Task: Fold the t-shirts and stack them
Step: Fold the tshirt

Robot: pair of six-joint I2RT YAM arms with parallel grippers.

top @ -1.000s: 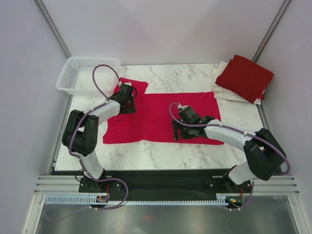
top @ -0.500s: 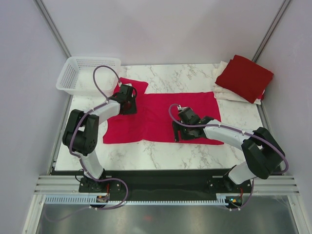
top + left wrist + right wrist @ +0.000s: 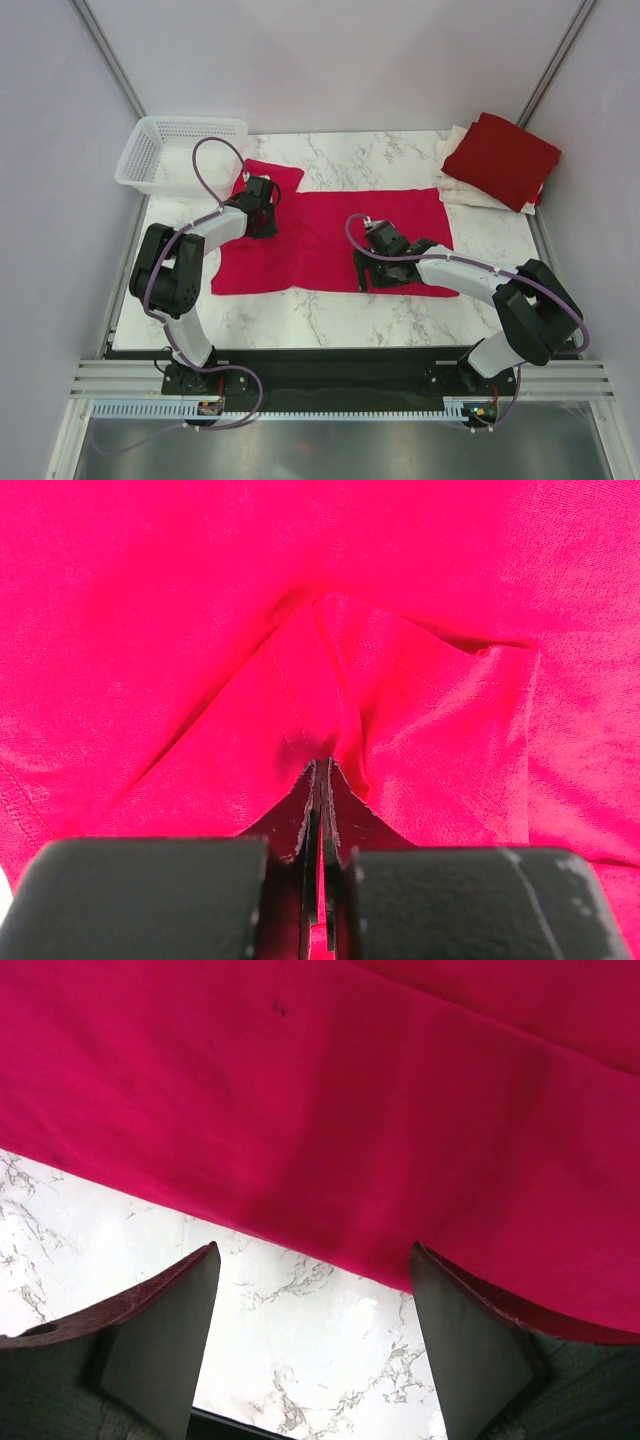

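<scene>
Centrally, your crimson t-shirt (image 3: 330,235) lies flat on the marble worktop (image 3: 330,310). Your left claw (image 3: 320,780) pinches a ridge of cloth beside the upper-left sleeve, likely to start a fold; your right claw (image 3: 312,1258) hangs spread over the lower hem.

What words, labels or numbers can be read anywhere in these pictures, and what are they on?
None: no readable text shows in any view.
The crimson t-shirt, the darker red t-shirt and the white basket bear no print, label or number that can be seen.
</scene>
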